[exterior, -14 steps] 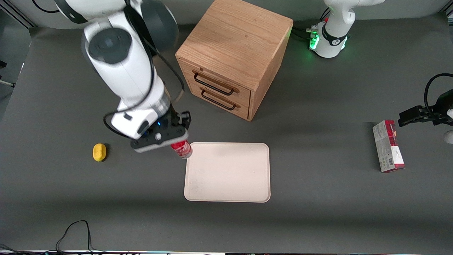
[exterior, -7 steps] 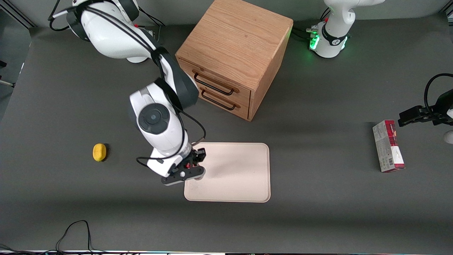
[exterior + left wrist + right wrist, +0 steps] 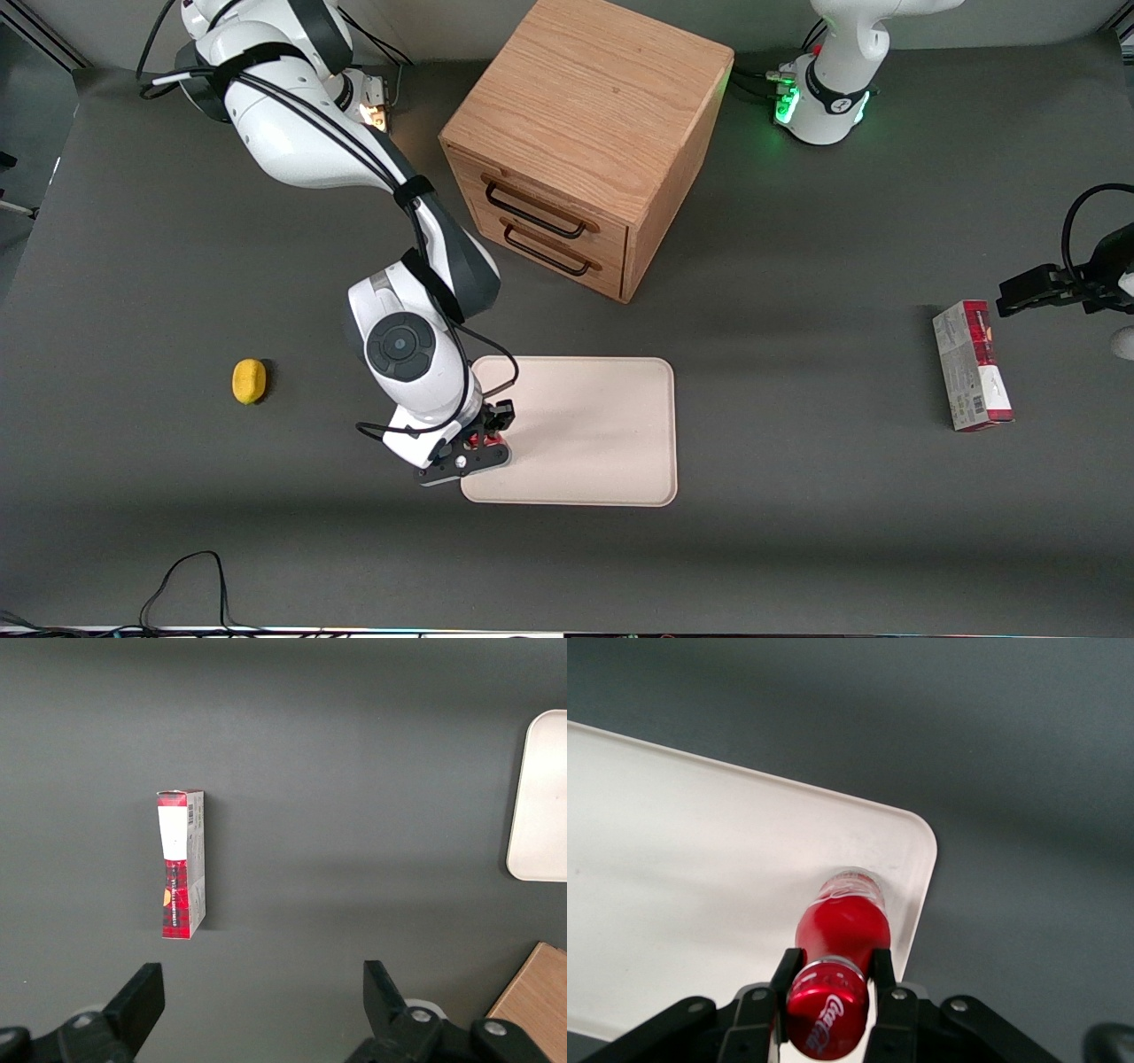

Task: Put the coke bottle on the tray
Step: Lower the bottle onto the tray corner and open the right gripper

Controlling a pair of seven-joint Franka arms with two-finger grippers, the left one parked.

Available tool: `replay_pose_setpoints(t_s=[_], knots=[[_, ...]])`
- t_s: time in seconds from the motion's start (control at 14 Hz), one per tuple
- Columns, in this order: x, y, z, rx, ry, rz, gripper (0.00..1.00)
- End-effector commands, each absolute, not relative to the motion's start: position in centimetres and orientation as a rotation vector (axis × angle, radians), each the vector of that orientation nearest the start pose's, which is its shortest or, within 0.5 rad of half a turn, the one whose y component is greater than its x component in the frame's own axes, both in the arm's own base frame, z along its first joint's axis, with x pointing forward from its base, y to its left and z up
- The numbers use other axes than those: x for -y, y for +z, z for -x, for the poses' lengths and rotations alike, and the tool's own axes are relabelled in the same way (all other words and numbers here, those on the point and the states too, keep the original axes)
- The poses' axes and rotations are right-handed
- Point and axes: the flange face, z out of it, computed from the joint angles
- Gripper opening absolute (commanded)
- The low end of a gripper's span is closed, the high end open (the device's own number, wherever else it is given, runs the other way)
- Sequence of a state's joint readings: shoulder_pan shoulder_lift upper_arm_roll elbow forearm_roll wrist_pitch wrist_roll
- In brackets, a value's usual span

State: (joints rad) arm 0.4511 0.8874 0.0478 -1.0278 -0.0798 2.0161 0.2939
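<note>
I am working over a big dark grey table (image 3: 797, 549). On it are sitting a wooden two-drawer cabinet (image 3: 585, 142), then a flat cream tray (image 3: 594, 434) with a low rim.

My gripper (image 3: 831, 992) is hanging over the tray's corner nearest the working arm's end, and it is clenching the neck of the small shiny red coke bottle (image 3: 842, 930). The bottle is standing upright with its bottom at or just above the tray, close to the rim.

I am guessing it is light, hard and slippery, and tippy because it is slim. The neck is looking like a good place to hold.
</note>
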Motion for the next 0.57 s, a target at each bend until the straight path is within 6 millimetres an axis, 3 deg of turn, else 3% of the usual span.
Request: replay_pose_setpoints(t_s=[0.0, 0.07, 0.21, 0.29, 0.36, 0.43, 0.5], knots=[[-36.26, 32.32, -69.75, 0.328, -0.194, 3.113, 0.33], [-36.26, 32.19, -69.75, 0.328, -0.192, 3.114, 0.47], [-36.26, 32.19, -69.75, 0.328, -0.192, 3.114, 0.52], [-36.27, 32.19, -69.74, 0.327, -0.191, 3.113, 0.61], [-36.27, 32.19, -69.74, 0.325, -0.191, 3.113, 0.91], [-36.17, 32.55, -69.80, 0.322, -0.198, 3.111, 1.00], [-36.15, 33.00, -69.78, 0.322, -0.202, 3.110, 1.00]])
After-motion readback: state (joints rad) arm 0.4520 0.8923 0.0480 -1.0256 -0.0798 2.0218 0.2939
